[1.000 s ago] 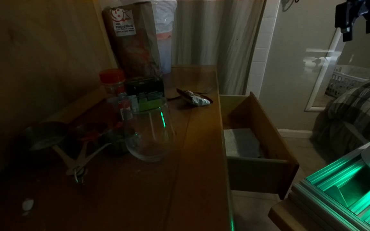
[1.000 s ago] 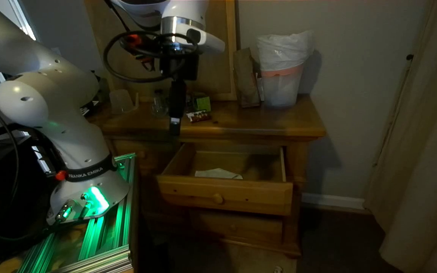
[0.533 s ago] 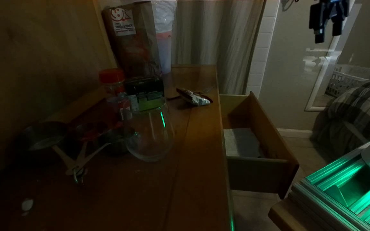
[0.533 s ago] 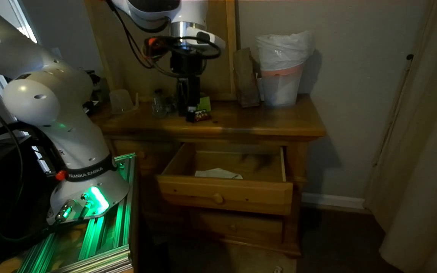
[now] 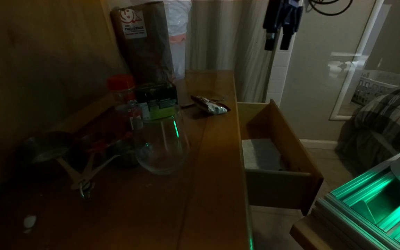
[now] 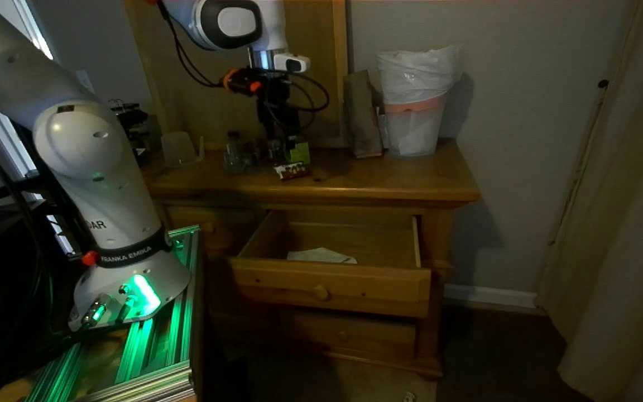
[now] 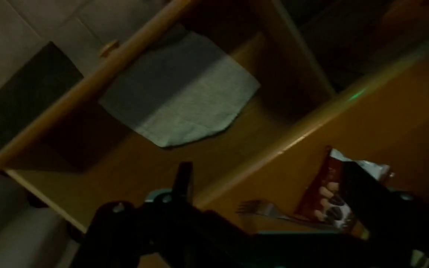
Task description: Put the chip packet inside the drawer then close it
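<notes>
The gripper (image 5: 277,45) is hanging higher than the top of the dresser (image 6: 399,178) and apart from the chip packet (image 5: 211,105). Its two fingers (image 7: 184,182) are standing wide apart in the wrist view, the grip parted. The chip packet is lying on the dresser, near the front edge. A fork (image 7: 259,208) is lying beside it; the wrist view is showing dimly, leaving it uncertain whether the fork is touching the chip packet.

In both exterior views the drawer (image 6: 377,290) is standing open. A pale sheet (image 6: 321,256) is covering part of its floor.

In an exterior view a green-faced box (image 6: 300,153) is standing on the far side of the chip packet. Farther right, a paper bag (image 6: 362,120) is standing just beside a lined bin (image 6: 419,106). In an exterior view a clear glass (image 5: 161,149) is standing near, with a red-capped jar (image 5: 122,92) sitting farther back and to its left.
</notes>
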Tool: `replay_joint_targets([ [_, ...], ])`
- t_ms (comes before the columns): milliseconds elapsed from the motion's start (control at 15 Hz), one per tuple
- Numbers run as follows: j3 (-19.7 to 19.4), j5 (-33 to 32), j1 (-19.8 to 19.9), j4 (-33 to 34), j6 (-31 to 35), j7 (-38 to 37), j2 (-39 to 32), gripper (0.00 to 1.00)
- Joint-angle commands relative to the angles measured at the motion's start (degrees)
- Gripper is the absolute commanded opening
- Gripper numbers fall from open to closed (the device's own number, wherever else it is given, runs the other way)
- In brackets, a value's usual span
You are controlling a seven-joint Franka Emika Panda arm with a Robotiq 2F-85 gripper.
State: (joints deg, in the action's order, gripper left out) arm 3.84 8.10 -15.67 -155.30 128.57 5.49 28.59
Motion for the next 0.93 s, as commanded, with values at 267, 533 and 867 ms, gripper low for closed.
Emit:
replay_joint_targets([
  [267, 3.39, 6.64, -4.32, 2.19, 5.09, 2.52, -7.57, 1.00],
  [533, 4.51, 6.70, -5.10, 1.67, 9.21, 3.97, -8.38, 1.00],
  [867, 8.90, 8.33, -8.40, 1.67, 22.09, 2.96, -12.95, 1.00],
])
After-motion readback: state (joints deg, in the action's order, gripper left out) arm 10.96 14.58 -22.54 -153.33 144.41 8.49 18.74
